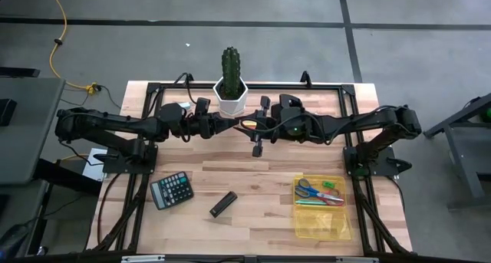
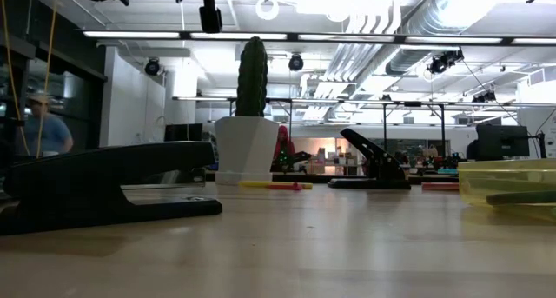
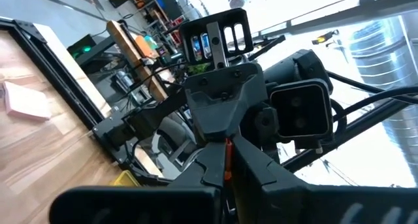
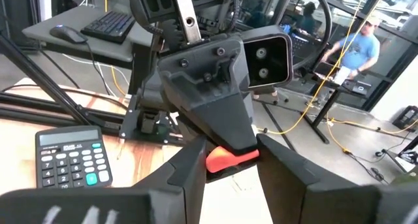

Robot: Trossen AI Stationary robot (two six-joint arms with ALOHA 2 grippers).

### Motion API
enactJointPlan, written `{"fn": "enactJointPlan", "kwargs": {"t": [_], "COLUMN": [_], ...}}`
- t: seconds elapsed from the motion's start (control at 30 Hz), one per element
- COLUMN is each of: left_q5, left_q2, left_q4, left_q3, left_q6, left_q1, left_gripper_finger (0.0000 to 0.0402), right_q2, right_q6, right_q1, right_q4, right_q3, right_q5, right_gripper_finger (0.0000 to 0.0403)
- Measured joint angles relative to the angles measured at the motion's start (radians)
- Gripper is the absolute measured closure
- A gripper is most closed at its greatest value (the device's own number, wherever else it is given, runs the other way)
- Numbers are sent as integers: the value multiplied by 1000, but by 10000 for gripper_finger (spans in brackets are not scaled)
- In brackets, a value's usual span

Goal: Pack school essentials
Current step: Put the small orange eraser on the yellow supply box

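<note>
The left claw (image 1: 236, 123) and right claw (image 1: 247, 124) are meeting above the surface (image 1: 253, 217), both pinching a red marker (image 4: 230, 158) near the cactus (image 1: 231, 70).

No words, brand names or signs can be read anywhere, but the number keys on the black calculator (image 4: 70, 160) can be made out.

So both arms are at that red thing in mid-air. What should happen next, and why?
Probably the left end effector should let go. It is shut on the red item, the right end effector grips it too, and the yellow tray lies on the right arm's side.
</note>
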State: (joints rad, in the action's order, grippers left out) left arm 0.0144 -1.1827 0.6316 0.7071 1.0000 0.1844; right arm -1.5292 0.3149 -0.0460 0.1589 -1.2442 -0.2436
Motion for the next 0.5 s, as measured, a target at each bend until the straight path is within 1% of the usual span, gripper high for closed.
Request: {"fn": "enactJointPlan", "kwargs": {"t": [0.1, 0.23, 0.5], "left_q5": [-3, -3, -7], "left_q2": [1, 1, 3], "left_q4": [-11, -16, -30], "left_q3": [0, 0, 1], "left_q6": [0, 1, 10], "left_q1": [0, 0, 9], "left_gripper_finger": [399, 387, 338], "right_q2": [-1, -1, -2], "right_q6": [0, 0, 0], "right_q1": [0, 0, 1], "right_q4": [0, 0, -3], "right_q3": [2, 2, 3], "right_q5": [-2, -2, -7], "right_gripper_finger": [286, 291, 327]}}
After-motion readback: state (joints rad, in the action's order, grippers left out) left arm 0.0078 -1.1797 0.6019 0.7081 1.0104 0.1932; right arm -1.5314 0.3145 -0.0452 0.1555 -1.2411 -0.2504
